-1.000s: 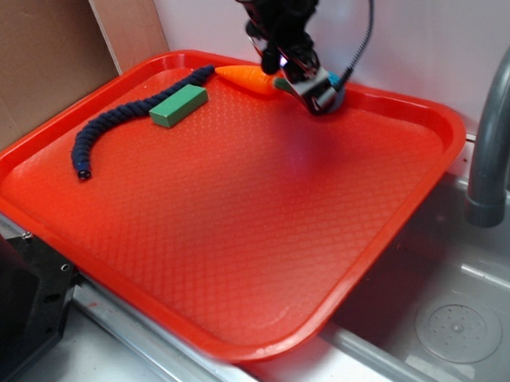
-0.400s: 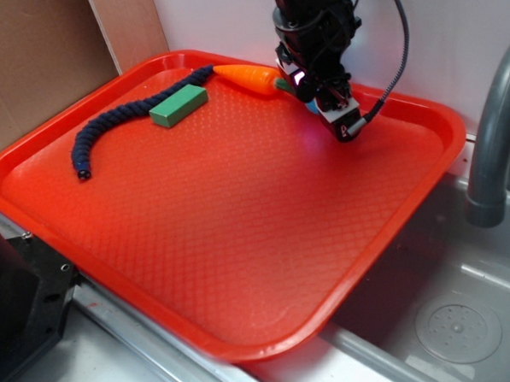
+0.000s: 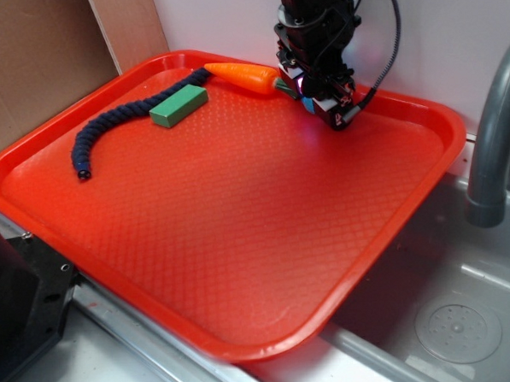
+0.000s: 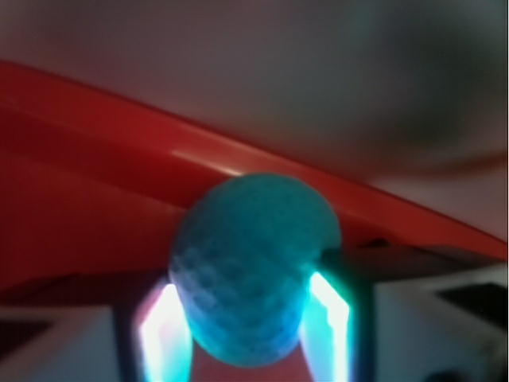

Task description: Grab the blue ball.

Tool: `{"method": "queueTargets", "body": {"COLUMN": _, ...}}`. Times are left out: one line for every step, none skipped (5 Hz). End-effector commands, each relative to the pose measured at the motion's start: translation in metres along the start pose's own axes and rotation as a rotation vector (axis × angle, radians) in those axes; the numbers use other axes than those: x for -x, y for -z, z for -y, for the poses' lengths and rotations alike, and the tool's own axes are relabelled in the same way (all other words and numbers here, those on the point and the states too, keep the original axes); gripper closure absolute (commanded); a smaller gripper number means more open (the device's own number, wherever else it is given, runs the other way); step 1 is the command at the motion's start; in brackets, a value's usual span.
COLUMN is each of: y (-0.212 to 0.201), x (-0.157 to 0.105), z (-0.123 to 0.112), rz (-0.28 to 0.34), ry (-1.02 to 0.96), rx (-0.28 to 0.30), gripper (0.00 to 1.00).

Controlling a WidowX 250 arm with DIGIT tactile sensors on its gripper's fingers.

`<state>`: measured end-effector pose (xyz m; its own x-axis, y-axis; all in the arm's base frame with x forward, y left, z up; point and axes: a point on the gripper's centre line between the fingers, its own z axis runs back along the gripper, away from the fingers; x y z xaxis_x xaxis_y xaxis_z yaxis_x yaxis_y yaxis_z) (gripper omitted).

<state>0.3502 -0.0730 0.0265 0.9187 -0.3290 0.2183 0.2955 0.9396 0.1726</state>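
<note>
The blue ball [image 4: 253,263], teal with a knitted surface, fills the middle of the wrist view. It sits pressed between my two lit fingers [image 4: 328,318]. My gripper [image 4: 242,288] is closing on it, just above the red tray [image 4: 95,231] near its back rim. In the exterior view my gripper [image 3: 323,110] hangs over the tray's far edge, right of the carrot. Only a sliver of the blue ball [image 3: 307,103] shows there.
On the red tray [image 3: 241,243] lie an orange toy carrot [image 3: 240,74], a green block [image 3: 179,105] and a dark navy braided rope [image 3: 115,126] at the back left. A grey faucet [image 3: 492,144] and a sink [image 3: 450,318] are on the right, and the wall is close behind.
My gripper swung right and forward over the tray, then came back a little toward the rear rim. The ball stayed on the tray. The carrot shifted slightly.
</note>
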Motion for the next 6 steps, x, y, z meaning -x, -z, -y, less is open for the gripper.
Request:
{"method": "queueTargets", "body": {"y": -0.039, "x": 0.0, "z": -0.007, "rz": 0.091, "ry": -0.037, "rx": -0.006, "gripper": 1.0}}
{"method": "queueTargets", "body": {"y": -0.096, "x": 0.036, "z": -0.017, "rz": 0.212, "ry": -0.088, "rx": 0.043, "gripper": 1.0}}
{"method": "queueTargets", "body": {"y": -0.144, "x": 0.07, "z": -0.031, "rz": 0.195, "ry": -0.162, "rx": 0.13, "gripper": 1.0}}
{"method": "queueTargets", "body": {"y": -0.168, "x": 0.095, "z": -0.041, "rz": 0.05, "ry": -0.289, "rx": 0.171, "gripper": 1.0}}
{"method": "queueTargets", "body": {"y": -0.184, "x": 0.116, "z": -0.054, "rz": -0.05, "ry": -0.348, "rx": 0.179, "gripper": 1.0}}
{"method": "queueTargets", "body": {"y": -0.187, "x": 0.125, "z": -0.057, "rz": -0.076, "ry": -0.354, "rx": 0.189, "gripper": 1.0}}
